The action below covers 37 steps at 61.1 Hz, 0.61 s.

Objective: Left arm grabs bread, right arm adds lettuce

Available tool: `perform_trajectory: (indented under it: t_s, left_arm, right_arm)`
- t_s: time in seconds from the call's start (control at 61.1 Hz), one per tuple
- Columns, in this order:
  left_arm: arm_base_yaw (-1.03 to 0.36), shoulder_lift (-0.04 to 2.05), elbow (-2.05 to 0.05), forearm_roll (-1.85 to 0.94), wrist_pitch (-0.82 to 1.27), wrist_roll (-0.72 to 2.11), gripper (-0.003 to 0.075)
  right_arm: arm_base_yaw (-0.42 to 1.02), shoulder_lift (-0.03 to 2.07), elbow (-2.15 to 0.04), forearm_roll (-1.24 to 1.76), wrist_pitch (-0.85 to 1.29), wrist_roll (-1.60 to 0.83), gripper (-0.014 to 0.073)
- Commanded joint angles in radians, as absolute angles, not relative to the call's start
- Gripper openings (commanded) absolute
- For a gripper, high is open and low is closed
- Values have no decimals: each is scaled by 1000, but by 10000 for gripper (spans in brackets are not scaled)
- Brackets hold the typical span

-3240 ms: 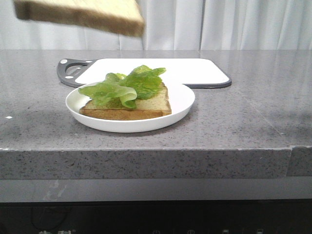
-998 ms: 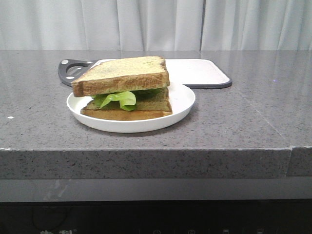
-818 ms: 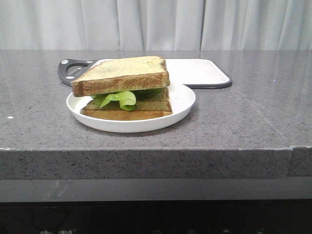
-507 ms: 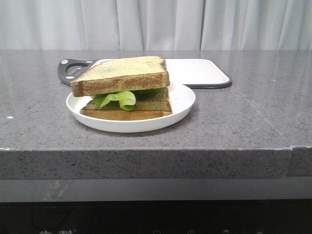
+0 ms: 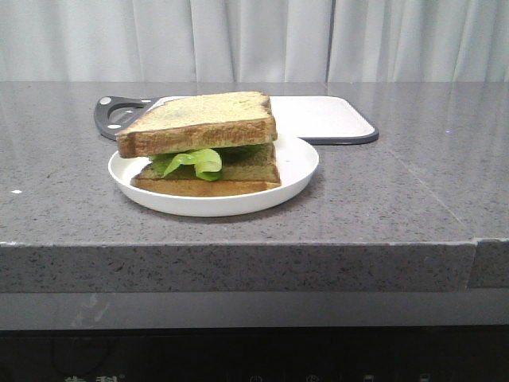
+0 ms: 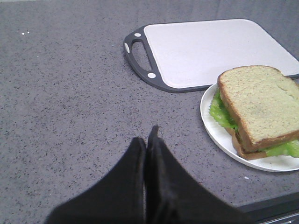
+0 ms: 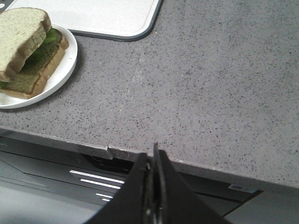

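The bread [image 5: 202, 121] lies as the top slice of a sandwich on the plate [image 5: 297, 171], resting on the lettuce [image 5: 193, 161], with no pincer touching it. Its near left corner juts past the slice below, and it tilts slightly, the left side riding higher. The left pincer [image 6: 148, 140] is closed, its pointed tips pressed together with nothing between them, and it hangs over bare worktop [image 5: 398, 199] well apart from the bread, beside the plate's edge. The right pincer [image 7: 154, 156] is likewise closed and empty, held over the worktop's front edge, well apart from the plate on its other side. The lettuce is sandwiched between the bread and a lower slice [image 5: 208, 185]; a curled green fold pokes out at the front, and more shows along the side in the left wrist view. The plate is white, round and shallow, and holds only the sandwich. Just behind it lies a white cutting board [image 5: 326, 115] with a dark grey rim and a handle at its left end; in the left wrist view the plate's rim overlaps the board's near edge. The worktop is grey speckled stone with a thick front edge. Behind it hangs a pale pleated curtain [image 5: 262, 40].
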State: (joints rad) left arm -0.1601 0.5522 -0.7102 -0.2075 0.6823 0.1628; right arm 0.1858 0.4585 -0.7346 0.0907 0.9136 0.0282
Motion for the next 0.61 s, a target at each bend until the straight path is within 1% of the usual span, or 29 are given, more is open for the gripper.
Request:
perform_trajectory:
  t_s: [0.0,0.278,0.376,0.589]
  left_arm:
    - [-166,556,-736,-215,607,154,-20]
    - [-161,528,-716,-215,600,154,-20]
    - [-139,459,-673,-213,579,156,-20]
    - [-56,279,-514,-215,491,156,-20]
  right_arm:
    - [179,464,-759,82,855,29,-118]
    - [179,464,-759,82,855,29,-118]
    - [179,464,-759,82,855,29,-118]
    - [179,464,-759,82,855,29,-118]
